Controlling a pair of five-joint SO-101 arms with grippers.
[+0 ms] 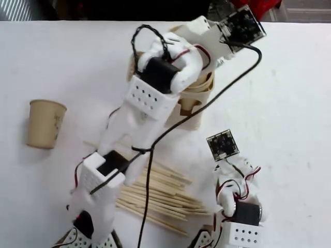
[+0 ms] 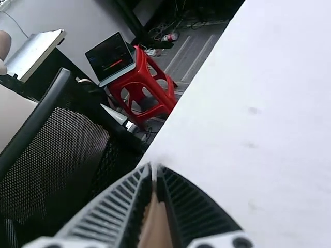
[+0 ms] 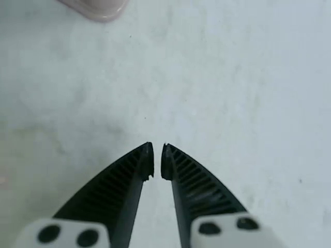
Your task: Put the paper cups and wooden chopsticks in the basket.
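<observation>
On the white tabletop [image 1: 289,103] the left arm [image 1: 150,98] stretches from the near edge across the wooden basket [image 1: 200,97] and covers most of it. In its own wrist view the left claw [image 2: 155,173] is closed at the tips over the tabletop's far edge. A tan sliver shows in the slit between its fingers [image 2: 186,206], and I cannot tell what it is or whether it is gripped. Beyond the edge stand a red stool [image 2: 150,93], a laptop [image 2: 111,58] and a black mesh chair [image 2: 57,155]. The right arm [image 1: 239,209] sits low at the near edge, well apart from the basket. The right claw [image 3: 156,157] is closed with only a hairline gap, holds nothing and hangs over bare tabletop. One paper cup [image 1: 45,124] rests on the tabletop outside the basket, beyond the left arm. The wooden chopsticks [image 1: 165,199] lie in a loose pile between the two arm bases, partly under the left arm and its black cable [image 1: 222,93].
</observation>
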